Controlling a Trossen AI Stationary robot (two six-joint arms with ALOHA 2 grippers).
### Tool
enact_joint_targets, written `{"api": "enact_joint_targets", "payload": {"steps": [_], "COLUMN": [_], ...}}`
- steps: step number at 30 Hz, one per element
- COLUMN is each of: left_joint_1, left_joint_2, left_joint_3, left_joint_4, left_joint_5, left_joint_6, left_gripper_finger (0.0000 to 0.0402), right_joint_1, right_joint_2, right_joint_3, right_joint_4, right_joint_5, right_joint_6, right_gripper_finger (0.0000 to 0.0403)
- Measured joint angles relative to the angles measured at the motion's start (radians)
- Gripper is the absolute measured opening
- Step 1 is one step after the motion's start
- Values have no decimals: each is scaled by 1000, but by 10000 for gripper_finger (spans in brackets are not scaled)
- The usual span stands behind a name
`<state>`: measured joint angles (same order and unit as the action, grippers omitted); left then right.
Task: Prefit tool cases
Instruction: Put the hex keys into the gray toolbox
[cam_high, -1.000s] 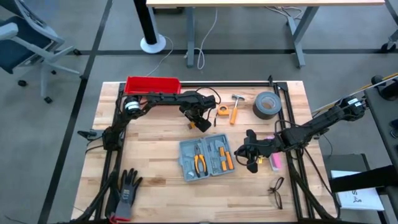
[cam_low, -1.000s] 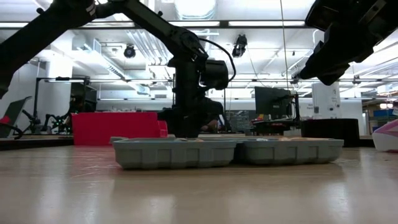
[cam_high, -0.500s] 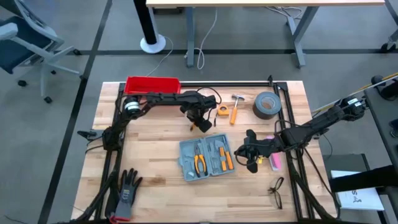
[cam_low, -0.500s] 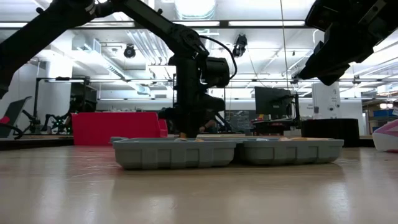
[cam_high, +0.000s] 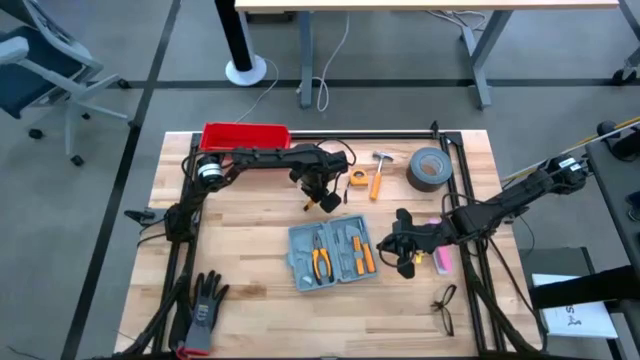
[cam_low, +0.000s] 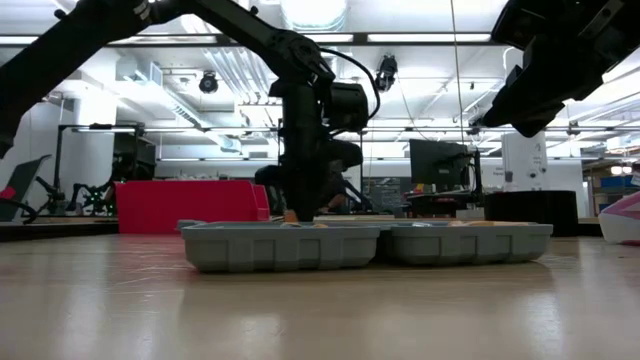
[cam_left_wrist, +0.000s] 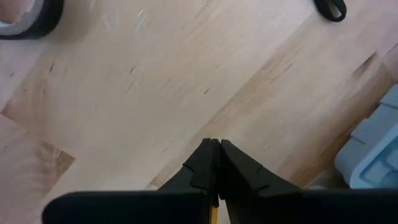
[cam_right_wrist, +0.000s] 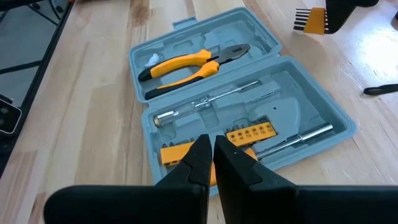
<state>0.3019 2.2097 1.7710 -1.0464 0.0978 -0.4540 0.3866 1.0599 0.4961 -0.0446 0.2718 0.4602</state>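
The grey-blue tool case (cam_high: 332, 253) lies open on its back on the wooden table, with yellow-handled pliers (cam_right_wrist: 186, 65), screwdrivers and a yellow bit strip in its slots. Just past the case's far edge my left gripper (cam_high: 318, 197) points straight down, shut on a small yellow piece with dark teeth (cam_right_wrist: 309, 20). My right gripper (cam_high: 405, 255) hangs shut to the right of the case, above the table, its fingers (cam_right_wrist: 205, 155) aimed at the case and touching nothing. My left gripper pinches the small yellow piece between its two fingers, coming from above and pointing down. In the left wrist view only a thin yellow edge (cam_left_wrist: 213, 208) shows in the seam between the fingers. In the right wrist view the toothed end sticks out sideways from them. Whether it is clear of the table I cannot tell.
A red bin (cam_high: 245, 136) stands at the far left. A hammer (cam_high: 379, 172), a yellow tape measure (cam_high: 357, 179) and a dark tape roll (cam_high: 427, 168) lie at the far right. A black glove (cam_high: 205, 300) lies near left, glasses (cam_high: 445, 308) near right, a pink object (cam_high: 441, 258) beside my right gripper.
My left gripper has shut its fingers, which stood apart a second ago, and taken hold of the small yellow piece beyond the case's far edge. The case has not moved.
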Motion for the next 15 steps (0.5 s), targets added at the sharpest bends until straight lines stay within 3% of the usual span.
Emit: {"api": "enact_joint_targets", "payload": {"steps": [7, 15], "left_joint_1": [-2, -32], "left_joint_2": [-12, -86], "left_joint_3": [-1, -2], "left_joint_4": [-13, -18], "left_joint_5": [77, 92], "left_joint_6": [8, 10], "left_gripper_finger": [10, 9], "right_joint_1": [0, 1], "right_joint_2": [0, -8], "right_joint_3": [0, 0], "right_joint_4": [-3, -39], "right_joint_5": [1, 0], "right_joint_6": [0, -4], "right_gripper_finger": [2, 2]}}
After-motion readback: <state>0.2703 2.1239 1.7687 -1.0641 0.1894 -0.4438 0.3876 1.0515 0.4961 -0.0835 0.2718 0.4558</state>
